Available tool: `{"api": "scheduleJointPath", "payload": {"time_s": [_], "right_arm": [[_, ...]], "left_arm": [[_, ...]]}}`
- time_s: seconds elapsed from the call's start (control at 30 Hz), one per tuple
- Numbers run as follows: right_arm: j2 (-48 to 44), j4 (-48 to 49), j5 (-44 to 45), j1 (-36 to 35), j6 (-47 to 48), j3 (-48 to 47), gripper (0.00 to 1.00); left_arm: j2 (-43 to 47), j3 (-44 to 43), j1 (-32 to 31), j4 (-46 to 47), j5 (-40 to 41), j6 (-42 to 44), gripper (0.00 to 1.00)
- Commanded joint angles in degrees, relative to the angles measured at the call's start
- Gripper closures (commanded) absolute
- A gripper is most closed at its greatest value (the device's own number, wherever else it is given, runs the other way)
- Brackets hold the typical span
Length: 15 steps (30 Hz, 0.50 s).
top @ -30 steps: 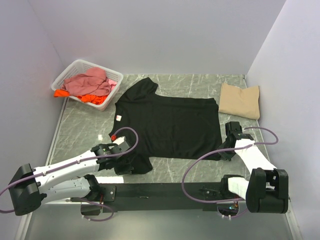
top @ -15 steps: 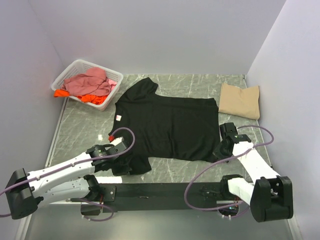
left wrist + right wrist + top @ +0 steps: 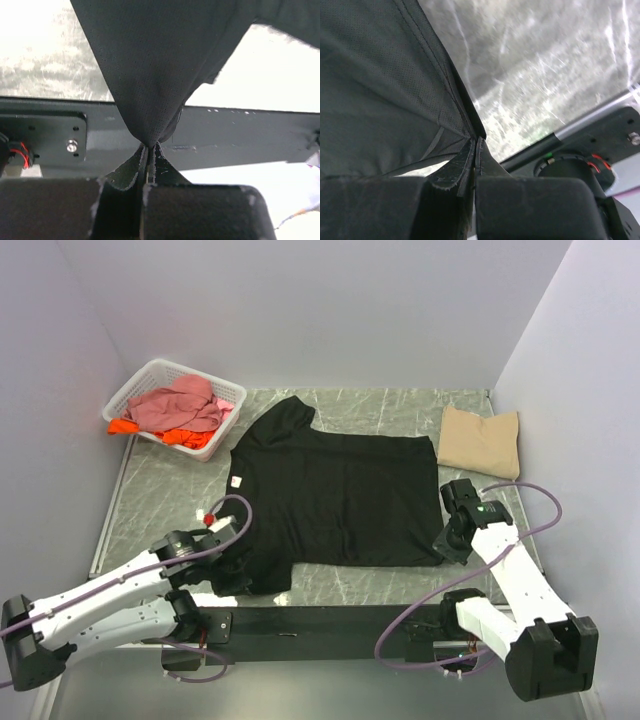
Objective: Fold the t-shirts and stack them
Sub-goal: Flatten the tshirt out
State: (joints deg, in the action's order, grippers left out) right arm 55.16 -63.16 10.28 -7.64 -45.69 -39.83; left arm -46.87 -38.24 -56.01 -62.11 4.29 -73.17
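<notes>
The black t-shirt (image 3: 340, 495) lies spread on the table (image 3: 160, 502), its small neck label (image 3: 237, 478) too tiny to read. The left gripper (image 3: 238, 565) and right gripper (image 3: 447, 543) each pinch its near edge. A folded tan t-shirt (image 3: 481, 440) sits far right, the basket (image 3: 150, 375) far left.

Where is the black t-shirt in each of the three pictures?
Top external: the black t-shirt lies spread out in the middle of the picture.
Left wrist: the black t-shirt fills the top centre and narrows down to a pinch in the shut left end effector.
Right wrist: the black t-shirt covers the upper left, its edge pinched in the shut right end effector.
Shared landmark: the grey marble table under the shirt.
</notes>
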Motion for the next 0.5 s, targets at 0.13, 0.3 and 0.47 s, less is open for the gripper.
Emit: {"api": "scheduleJointPath", "payload": {"time_s": [0.13, 0.3, 0.47], "right_arm": [[-3.74, -6.28, 1.93, -0.36, -1.24, -1.21, 1.00], [-0.24, -3.56, 1.94, -0.36, 0.60, -2.53, 1.00], [5.56, 1.44, 0.44, -0.27, 3.67, -5.60, 1.00]], "left_arm": [[3.80, -3.68, 0.11, -4.69, -2.10, -4.61, 0.99], [-2.06, -6.83, 3.60, 2.33, -2.00, 3.71, 0.99], [-17.16, -15.45, 9.24, 7.87, -0.61, 16.27, 0.99]]}}
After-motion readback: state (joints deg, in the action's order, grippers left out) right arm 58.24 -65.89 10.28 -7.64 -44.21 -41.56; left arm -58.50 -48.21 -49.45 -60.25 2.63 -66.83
